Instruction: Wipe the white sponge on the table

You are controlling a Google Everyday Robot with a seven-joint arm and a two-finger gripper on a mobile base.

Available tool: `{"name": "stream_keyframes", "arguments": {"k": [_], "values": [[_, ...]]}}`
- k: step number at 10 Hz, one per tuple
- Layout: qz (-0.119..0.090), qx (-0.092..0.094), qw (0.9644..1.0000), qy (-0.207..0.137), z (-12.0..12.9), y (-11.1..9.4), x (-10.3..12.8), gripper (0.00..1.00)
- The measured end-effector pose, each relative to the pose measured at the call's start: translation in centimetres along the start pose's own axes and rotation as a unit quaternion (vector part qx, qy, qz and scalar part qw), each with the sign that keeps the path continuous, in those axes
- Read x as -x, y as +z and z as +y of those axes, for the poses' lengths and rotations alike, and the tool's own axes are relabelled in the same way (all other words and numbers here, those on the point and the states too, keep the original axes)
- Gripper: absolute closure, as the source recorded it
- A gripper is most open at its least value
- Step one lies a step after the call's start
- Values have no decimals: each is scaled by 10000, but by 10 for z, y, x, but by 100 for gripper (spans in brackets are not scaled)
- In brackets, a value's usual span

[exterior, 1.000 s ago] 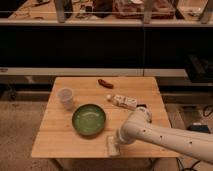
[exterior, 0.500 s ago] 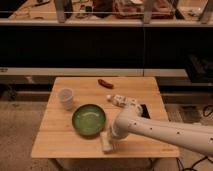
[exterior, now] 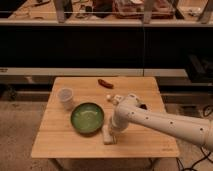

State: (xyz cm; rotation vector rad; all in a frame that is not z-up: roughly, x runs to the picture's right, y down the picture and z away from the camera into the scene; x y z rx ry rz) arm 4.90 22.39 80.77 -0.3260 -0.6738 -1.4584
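A: Where is the white sponge (exterior: 108, 135)?
B: On the table (exterior: 60, 140), at five o'clock from the green bowl (exterior: 87, 118); the gripper (exterior: 112, 132) presses it.
A: Advice?
B: Keep light pressure, flat strokes, away from the bowl.

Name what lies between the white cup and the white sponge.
Camera view: the green bowl lies between white cup and white sponge; the tool is at the sponge.

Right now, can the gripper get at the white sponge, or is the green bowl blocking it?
Probably yes. The gripper is already down at the white sponge near the table's front edge; the green bowl sits beside it to the left, not between them.
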Motion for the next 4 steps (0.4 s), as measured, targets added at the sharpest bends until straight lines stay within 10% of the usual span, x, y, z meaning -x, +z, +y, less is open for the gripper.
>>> {"name": "stream_keyframes", "arguments": {"k": [4], "values": [[-98, -39, 9991, 407, 25, 2, -19, 88]]}}
